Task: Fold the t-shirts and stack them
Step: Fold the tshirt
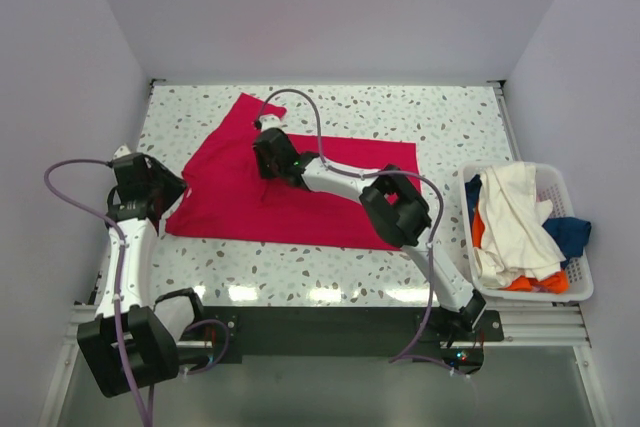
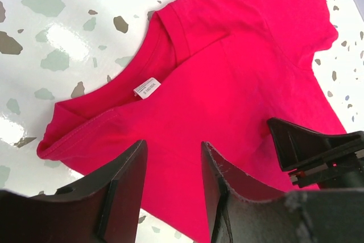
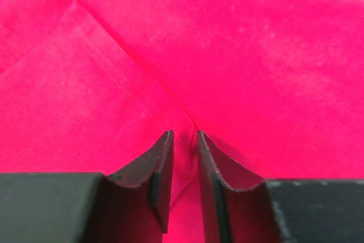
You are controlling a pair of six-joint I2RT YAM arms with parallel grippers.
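Note:
A crimson-red t-shirt [image 1: 300,197] lies spread on the speckled table [image 1: 400,112], with one sleeve pointing to the back. My right gripper [image 1: 266,154] is on the shirt's left-centre. In the right wrist view the gripper [image 3: 185,138] is slightly open around a raised fold of red cloth [image 3: 256,55] beside a stitched hem. My left gripper [image 1: 178,187] hovers at the shirt's left edge. In the left wrist view it [image 2: 173,157] is open and empty over the red shirt [image 2: 239,72], near the collar and its white label [image 2: 147,87].
A white slatted basket [image 1: 578,290] stands at the right edge of the table. It holds a cream-white shirt [image 1: 515,212], a dark blue shirt [image 1: 570,232] and an orange shirt [image 1: 535,284]. The right arm's gripper body [image 2: 318,152] shows in the left wrist view.

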